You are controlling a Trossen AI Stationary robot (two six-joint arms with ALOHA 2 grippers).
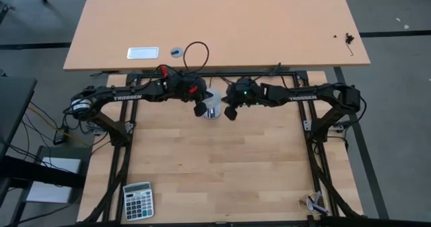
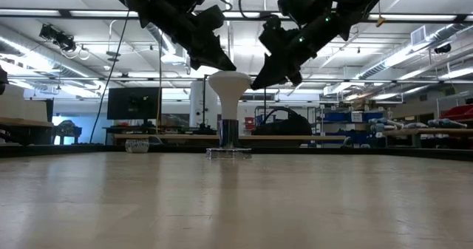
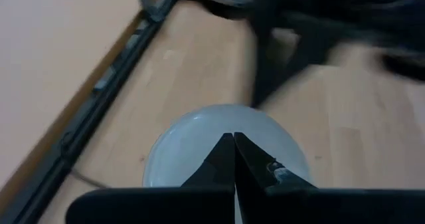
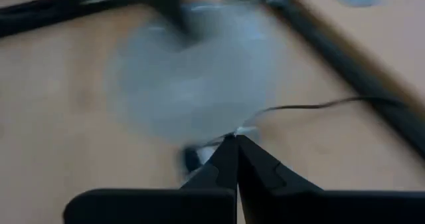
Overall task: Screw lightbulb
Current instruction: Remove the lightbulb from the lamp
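Grey floor (image 1: 397, 119), second wooden table (image 1: 222, 18), ceiling strip lights (image 2: 66, 12)

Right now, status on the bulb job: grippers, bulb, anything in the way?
Left gripper and right gripper both shut, empty, flanking the bulb's dome. Lightbulb upright in its socket, dome up. Nothing in the way.

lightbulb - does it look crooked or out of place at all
Nothing stands out. The lightbulb stands upright, base down in the socket, dome up. Both shut grippers, left and right, hover beside the dome, not gripping it.
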